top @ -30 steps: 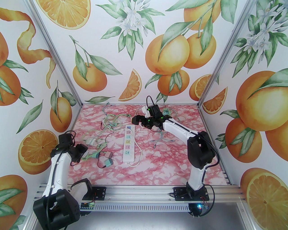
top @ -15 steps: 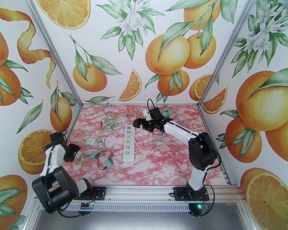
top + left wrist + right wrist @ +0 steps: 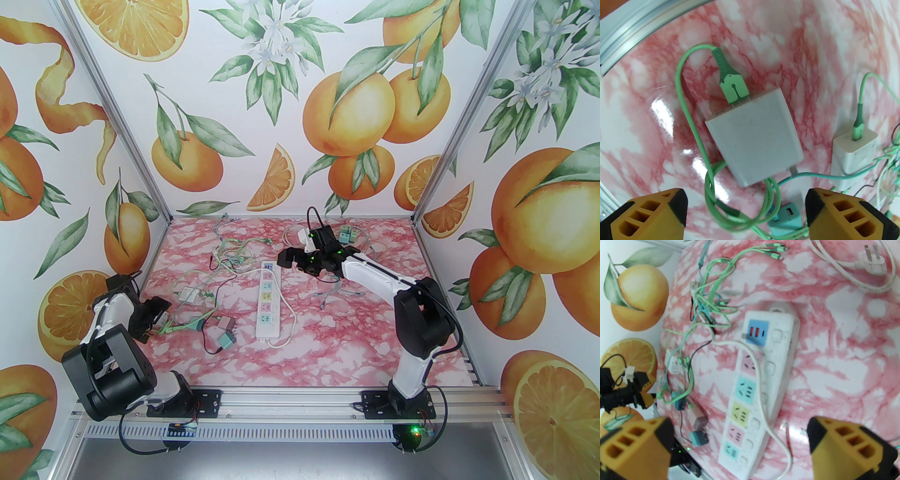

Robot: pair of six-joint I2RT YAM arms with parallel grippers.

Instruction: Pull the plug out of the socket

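The socket is a white power strip [image 3: 268, 300] lying lengthwise mid-table; in the right wrist view the power strip [image 3: 759, 385] has coloured outlets with nothing plugged in and its own white cord draped over it. A white square plug [image 3: 753, 136] with a green cable in one end lies flat on the pink marble table [image 3: 834, 58], just beyond my left gripper [image 3: 745, 211], which is open and holds nothing. From above, the left gripper [image 3: 157, 318] is at the table's left edge. My right gripper [image 3: 290, 258] hovers open over the strip's far end, fingertips [image 3: 658, 441] spread wide.
A small white charger [image 3: 853, 154] and a teal one [image 3: 786, 220] lie beside the plug amid green cables. Pink and teal chargers [image 3: 225, 330] sit left of the strip. Tangled cables [image 3: 229, 248] cover the back left, with green adapters [image 3: 347, 233] at the back.
My left arm drew back toward the left edge with the white plug, then its jaws opened and let it go on the table. The right arm shifted slightly nearer.
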